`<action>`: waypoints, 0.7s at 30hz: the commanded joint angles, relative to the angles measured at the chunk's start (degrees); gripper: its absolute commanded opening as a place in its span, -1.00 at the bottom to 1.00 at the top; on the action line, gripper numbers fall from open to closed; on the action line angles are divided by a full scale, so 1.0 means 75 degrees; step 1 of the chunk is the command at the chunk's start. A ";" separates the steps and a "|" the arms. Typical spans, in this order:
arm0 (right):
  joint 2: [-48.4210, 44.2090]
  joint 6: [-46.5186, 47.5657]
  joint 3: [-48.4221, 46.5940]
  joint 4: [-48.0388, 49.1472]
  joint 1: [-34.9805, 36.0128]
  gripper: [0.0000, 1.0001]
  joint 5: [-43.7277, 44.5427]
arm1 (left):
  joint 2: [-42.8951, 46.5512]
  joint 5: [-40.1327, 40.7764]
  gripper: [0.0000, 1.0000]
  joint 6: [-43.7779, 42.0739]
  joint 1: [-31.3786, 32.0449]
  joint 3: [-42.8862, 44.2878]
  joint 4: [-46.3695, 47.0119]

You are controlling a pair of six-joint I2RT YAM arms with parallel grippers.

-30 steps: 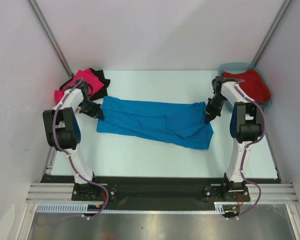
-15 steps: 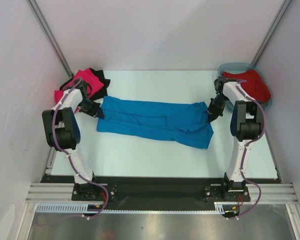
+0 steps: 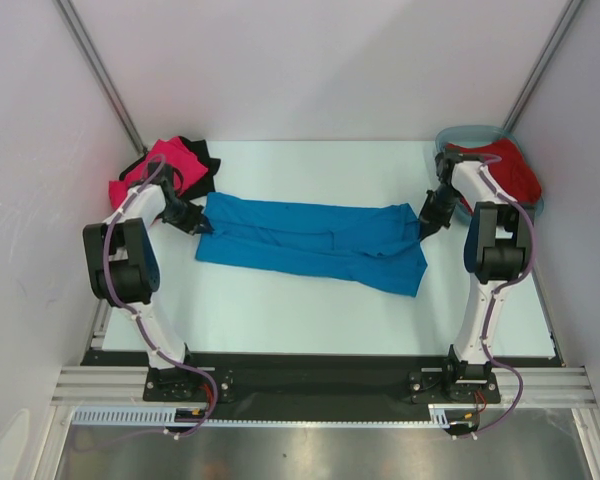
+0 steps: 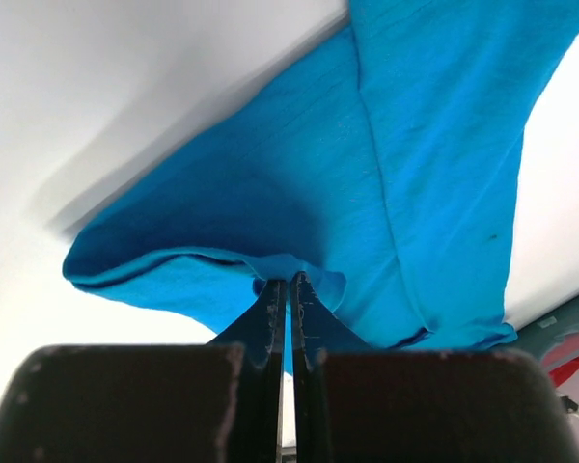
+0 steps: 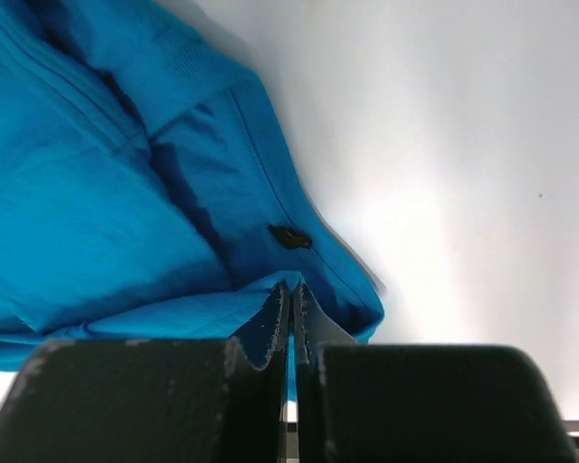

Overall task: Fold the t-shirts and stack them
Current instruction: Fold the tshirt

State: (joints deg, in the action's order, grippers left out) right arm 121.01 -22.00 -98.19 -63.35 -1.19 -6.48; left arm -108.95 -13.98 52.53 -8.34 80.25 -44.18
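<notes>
1. A pink shirt [image 3: 170, 160] and a black shirt [image 3: 202, 160] lie heaped at the table's [image 3: 310, 310] far left corner.
2. The left gripper [image 3: 198, 226] is pinched tight on the left end of the blue shirt [image 3: 310, 243], near the left edge.
3. The blue shirt stretches across the middle, with bare table along the far and near edges.
4. The right gripper [image 3: 425, 222] is clamped on its right end.
5. A red shirt [image 3: 515, 170] lies in a tub [image 3: 460, 133] at the far right corner.
</notes>
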 commanded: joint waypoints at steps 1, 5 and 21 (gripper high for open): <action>0.0083 0.0015 -0.0606 -0.0014 -0.0087 -1.00 0.0231 | 0.0580 -0.0140 -0.99 -0.0103 -0.0084 -0.0269 0.0663; 0.0317 0.0062 -0.0911 -0.0014 -0.0157 -1.00 0.0126 | 0.0733 -0.0164 -0.99 -0.0078 -0.0107 -0.0341 0.1051; 0.0437 0.0144 -0.1663 -0.0413 -0.0193 0.99 0.0301 | 0.0534 0.0105 -0.25 -0.0441 -0.0154 -0.0024 0.0642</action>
State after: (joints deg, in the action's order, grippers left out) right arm 128.22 -20.93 -109.65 -65.63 -2.26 -6.13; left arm -107.02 -14.50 51.22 -8.64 77.91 -38.35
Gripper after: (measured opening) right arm 0.993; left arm 0.343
